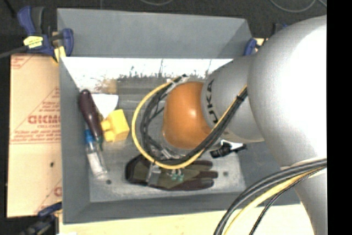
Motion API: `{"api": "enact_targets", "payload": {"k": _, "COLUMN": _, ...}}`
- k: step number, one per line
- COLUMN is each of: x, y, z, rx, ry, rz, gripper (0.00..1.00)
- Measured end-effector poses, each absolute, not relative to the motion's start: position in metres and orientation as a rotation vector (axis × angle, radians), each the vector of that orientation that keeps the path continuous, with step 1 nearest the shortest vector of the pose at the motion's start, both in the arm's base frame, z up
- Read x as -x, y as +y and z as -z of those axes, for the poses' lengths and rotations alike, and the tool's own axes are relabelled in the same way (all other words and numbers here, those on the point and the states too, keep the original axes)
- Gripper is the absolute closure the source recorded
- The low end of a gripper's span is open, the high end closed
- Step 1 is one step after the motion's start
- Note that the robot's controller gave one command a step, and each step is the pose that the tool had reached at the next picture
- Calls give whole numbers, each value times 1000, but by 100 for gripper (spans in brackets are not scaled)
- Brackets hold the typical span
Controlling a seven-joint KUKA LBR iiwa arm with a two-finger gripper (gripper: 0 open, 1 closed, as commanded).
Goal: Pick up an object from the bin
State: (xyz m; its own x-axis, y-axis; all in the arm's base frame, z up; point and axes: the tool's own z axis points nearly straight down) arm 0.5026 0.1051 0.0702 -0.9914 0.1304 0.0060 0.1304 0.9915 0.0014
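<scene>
Silver-grey and rounded, the robot arm's thick upper link [291, 91] fills the right side of the camera view, reaching from there into the grey metal bin [154, 36]. At its wrist sits a glossy orange dome-shaped cover [184, 115], ringed by a loop of black and yellow cables [144, 118] that sweeps round its left side and under it.

Below the cover, the gripper [166, 169] is down low near the bin floor, mostly hidden by the wrist and the cables; whether it is open or closed cannot be told from this angle. It is directly above a dark, black-and-olive fabric glove [192, 178], which lies flat along the bin's near wall, a little right of centre, its fingertips pointing right. Whether the tool touches the glove is not clear.

Well apart from the gripper, along the bin's left side, lie four other things. A screwdriver with a dark maroon handle [88, 110] lies lengthwise by the left wall. A clear plastic tube with a blue band [94, 154] lies just past its near end. A small yellow plastic block [115, 125] rests just to the right of the handle. A white triangular scrap [105, 102] lies behind the block, towards the far wall.
</scene>
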Motion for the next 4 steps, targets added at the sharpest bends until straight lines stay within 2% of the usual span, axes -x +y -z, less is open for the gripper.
{"api": "enact_targets", "payload": {"k": 2, "x": -499, "y": 101, "z": -86, "rx": 203, "ry": -3134, "rz": 6, "gripper": 100}}
{"api": "enact_targets", "payload": {"k": 4, "x": -495, "y": 91, "z": -152, "rx": 221, "ry": -3133, "rz": 6, "gripper": 100}}
